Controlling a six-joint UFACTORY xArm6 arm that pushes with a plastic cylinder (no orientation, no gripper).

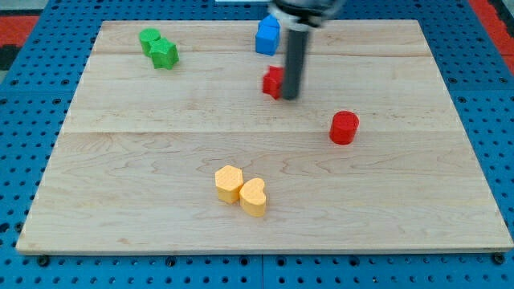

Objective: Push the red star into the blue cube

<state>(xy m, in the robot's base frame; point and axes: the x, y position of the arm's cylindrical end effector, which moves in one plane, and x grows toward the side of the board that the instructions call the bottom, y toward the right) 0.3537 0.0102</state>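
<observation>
The red star point(273, 82) lies on the wooden board point(161, 160), left of the dark rod and partly hidden by it. My tip point(290, 98) rests on the board against the star's right side. The blue cube point(267, 36) sits near the view's top, just above the star and a short gap away from it.
A red cylinder point(344, 128) stands to the lower right of my tip. A green cylinder point(149, 38) and a green star point(165, 54) touch at the top left. A yellow hexagon point(229, 183) and a yellow heart point(253, 197) sit together at the bottom middle.
</observation>
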